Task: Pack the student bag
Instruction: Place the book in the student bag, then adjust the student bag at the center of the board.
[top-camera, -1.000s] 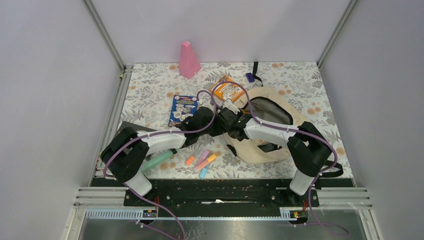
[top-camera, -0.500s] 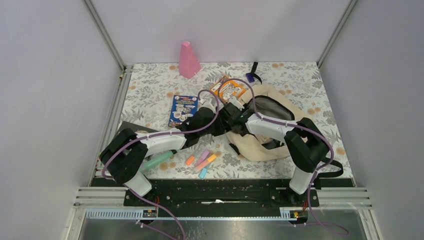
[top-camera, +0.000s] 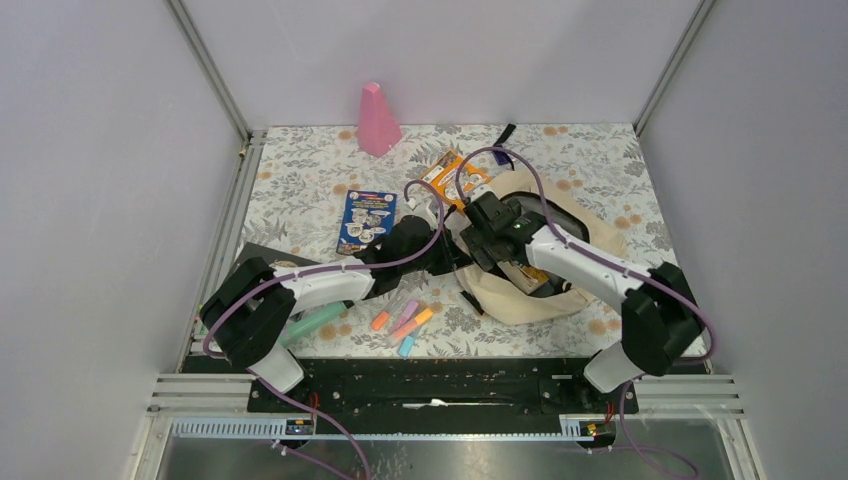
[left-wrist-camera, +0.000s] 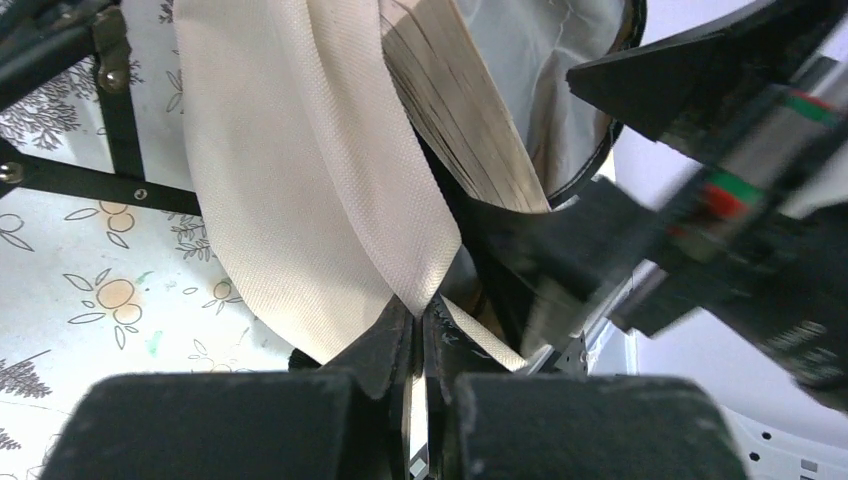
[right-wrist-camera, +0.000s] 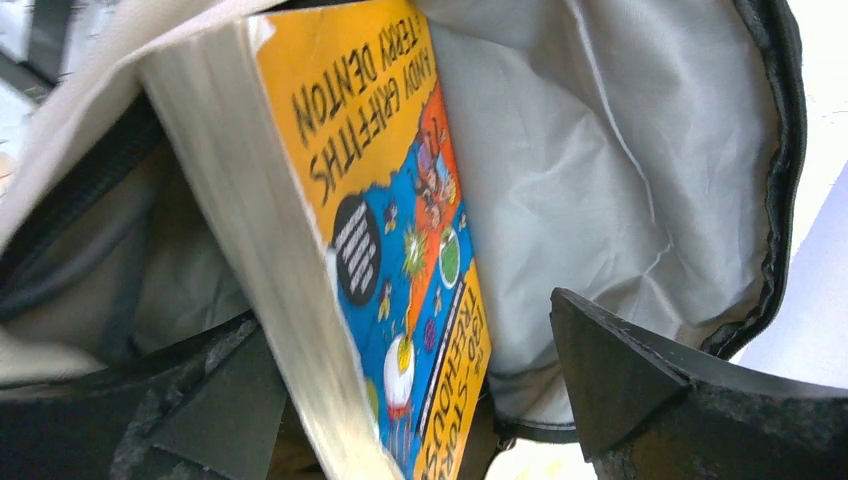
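Note:
The student bag (top-camera: 515, 300), beige with a black zip edge, lies at the right middle of the table with its mouth held open. My left gripper (top-camera: 447, 252) is shut on the bag's cream fabric rim (left-wrist-camera: 420, 315) and holds it up. My right gripper (top-camera: 497, 245) is over the mouth, open; its fingers (right-wrist-camera: 620, 385) stand wide on either side of a yellow and blue paperback (right-wrist-camera: 390, 230) that leans inside against the grey lining (right-wrist-camera: 600, 170). The book's page edge (left-wrist-camera: 460, 110) shows in the left wrist view.
On the floral table lie an orange book (top-camera: 455, 178), a blue book (top-camera: 367, 220), several highlighters (top-camera: 405, 320), a green marker (top-camera: 315, 322) and a dark flat thing (top-camera: 262, 255). A pink cone (top-camera: 378, 120) stands at the back. A black strap (top-camera: 505, 135) lies beyond the bag.
My right gripper has opened and let go of the paperback inside the bag. The right arm has swung its elbow to the right. The left gripper has kept its hold.

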